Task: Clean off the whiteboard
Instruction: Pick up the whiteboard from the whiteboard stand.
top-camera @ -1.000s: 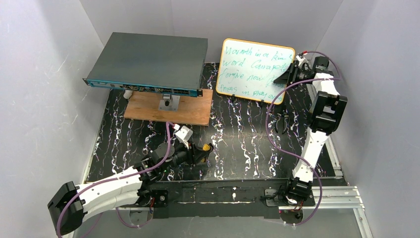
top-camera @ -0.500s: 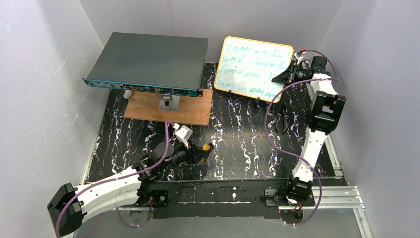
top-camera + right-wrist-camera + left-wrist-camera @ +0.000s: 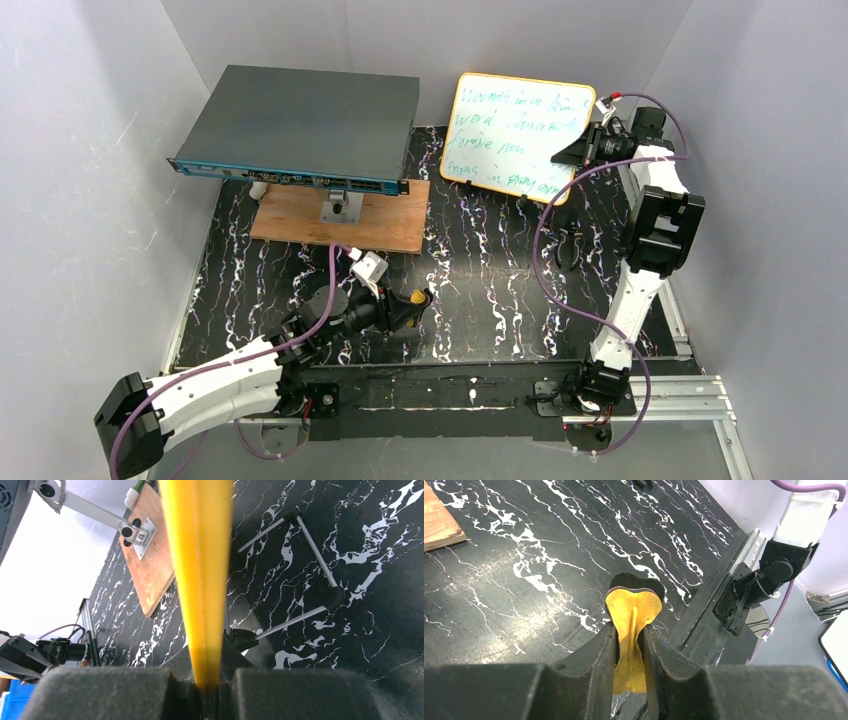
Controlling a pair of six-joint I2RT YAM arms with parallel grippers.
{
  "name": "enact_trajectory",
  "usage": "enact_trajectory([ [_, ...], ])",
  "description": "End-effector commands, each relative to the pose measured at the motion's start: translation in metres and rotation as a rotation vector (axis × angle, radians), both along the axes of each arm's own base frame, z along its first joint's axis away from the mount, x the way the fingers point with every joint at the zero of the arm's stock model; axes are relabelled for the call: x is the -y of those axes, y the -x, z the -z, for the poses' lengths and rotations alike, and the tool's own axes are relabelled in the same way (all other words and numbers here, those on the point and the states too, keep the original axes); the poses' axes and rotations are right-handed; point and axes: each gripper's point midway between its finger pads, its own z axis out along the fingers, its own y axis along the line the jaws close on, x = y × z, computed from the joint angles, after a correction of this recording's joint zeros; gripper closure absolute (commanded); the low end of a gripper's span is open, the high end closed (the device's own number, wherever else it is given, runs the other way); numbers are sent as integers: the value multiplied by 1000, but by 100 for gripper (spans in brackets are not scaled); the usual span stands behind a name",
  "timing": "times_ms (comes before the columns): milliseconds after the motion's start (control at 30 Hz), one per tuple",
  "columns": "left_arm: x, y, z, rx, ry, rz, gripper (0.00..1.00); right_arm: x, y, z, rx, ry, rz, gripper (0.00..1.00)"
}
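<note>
- The right claw (image 3: pixel 585 150) was clenched on the right edge of the whiteboard (image 3: pixel 515 135). In the right wrist view its fingers (image 3: pixel 280 692) pinched the thin yellow-orange frame edge-on.
- The whiteboard stood at the far right of the tabletop (image 3: pixel 480 280), tilted back toward the far wall. It was a small white rectangle with rounded corners, and lines of green handwriting covered its face.
- Whether its lower edge touched the tabletop could not be told.
- The left claw (image 3: pixel 630 645) was closed on a yellow pad (image 3: pixel 631 610) near the near edge, left of centre. The pad was soft, with a dark backing layer, and it was squeezed narrow between the fingers and flared out beyond them.
- A wire stand (image 3: pixel 300 570) of thin grey rods with black tips lay on the tabletop below the whiteboard.
- The tabletop was black with white marble-like veins.
- A dark-grey flat box (image 3: pixel 300 125) sat at the far left, its near edge lined with ports, above a brown wooden board (image 3: pixel 370 215) that lay flat.
</note>
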Motion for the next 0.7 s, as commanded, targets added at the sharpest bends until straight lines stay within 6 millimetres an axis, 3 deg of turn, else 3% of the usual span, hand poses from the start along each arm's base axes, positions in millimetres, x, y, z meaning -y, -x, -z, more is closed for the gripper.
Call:
enact_trajectory([
  [0,3,1,-21,21,54,15,100,5,9,-20,86,55,4,91],
  [200,3,3,-21,15,59,21,100,4,24,27,10,74,7,86],
  [300,2,4,-20,12,60,20,100,3,30,40,-18,72,5,82],
  [500,4,4,-21,10,65,22,100,2,38,52,-54,55,2,76],
  [667,4,4,-20,8,66,24,100,7,37,46,-54,28,20,73],
])
